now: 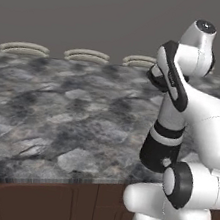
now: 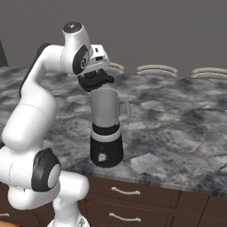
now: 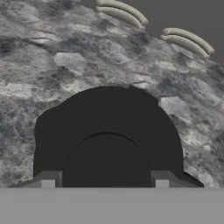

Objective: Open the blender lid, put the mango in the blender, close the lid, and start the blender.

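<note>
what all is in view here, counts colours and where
blender: 1, black base, pale grey collar, translucent grey jar with handle, near the counter's front edge
blender lid: 1, black, between the gripper's fingers just above the jar mouth
countertop: 1, mottled grey stone, across the scene
stools: several, pale beige, behind the counter's back edge
cabinet drawers: dark brown with pale handles, under the counter
gripper: 1, dark fingers, closed on the lid
arm: 1, white with dark joints
</note>
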